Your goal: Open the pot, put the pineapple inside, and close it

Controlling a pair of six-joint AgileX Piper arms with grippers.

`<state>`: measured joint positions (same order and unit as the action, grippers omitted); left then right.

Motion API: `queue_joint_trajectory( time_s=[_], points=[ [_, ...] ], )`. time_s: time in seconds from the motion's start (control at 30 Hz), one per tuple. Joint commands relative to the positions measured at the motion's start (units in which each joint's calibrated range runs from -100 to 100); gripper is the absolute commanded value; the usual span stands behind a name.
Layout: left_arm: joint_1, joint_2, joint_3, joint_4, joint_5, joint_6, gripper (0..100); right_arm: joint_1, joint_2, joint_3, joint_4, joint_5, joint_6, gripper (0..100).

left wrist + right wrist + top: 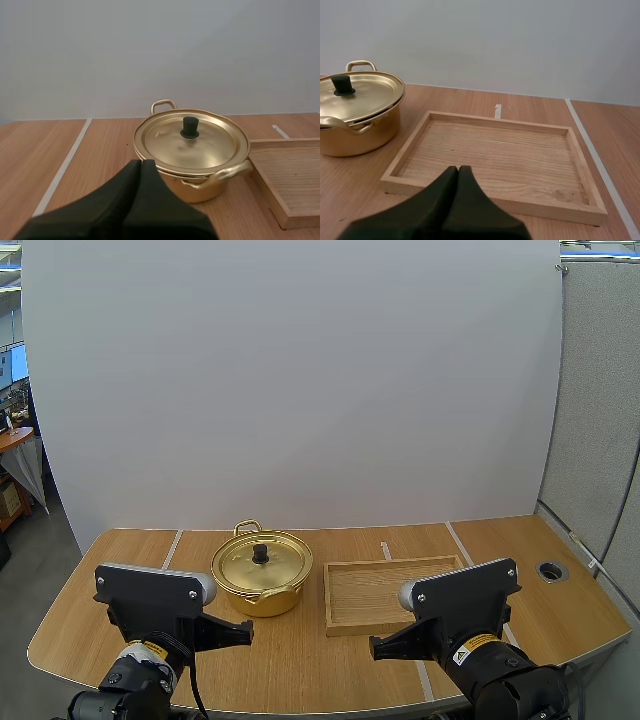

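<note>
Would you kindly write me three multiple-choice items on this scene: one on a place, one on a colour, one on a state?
1. Where does the wooden tray lie? A) right of the pot B) left of it C) on it
2. What colour is the knob of the lid? A) red B) black C) white
3. The pot is: A) closed, lid on B) open, lid on tray C) open, lid held
Answers: 1 A, the tray lies at the pot's right; 2 B, the knob is black on gold; 3 A, the lid covers the pot.
</note>
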<state>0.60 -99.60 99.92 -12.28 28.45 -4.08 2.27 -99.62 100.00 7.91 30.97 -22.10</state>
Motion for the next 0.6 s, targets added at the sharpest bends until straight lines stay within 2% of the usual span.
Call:
queue_joint_trajectory(
  time_s=[0.0,0.57],
  points=[
    [-0.21,-0.4,0.1,1.9,1.3,-3.2,0,-0.2,-0.4,0.0,-0.7,0.5,-0.5,0],
    [-0.21,-0.4,0.1,2.3,2.6,-3.2,0,-0.2,-0.4,0.0,-0.9,0.7,-0.3,0]
  ],
)
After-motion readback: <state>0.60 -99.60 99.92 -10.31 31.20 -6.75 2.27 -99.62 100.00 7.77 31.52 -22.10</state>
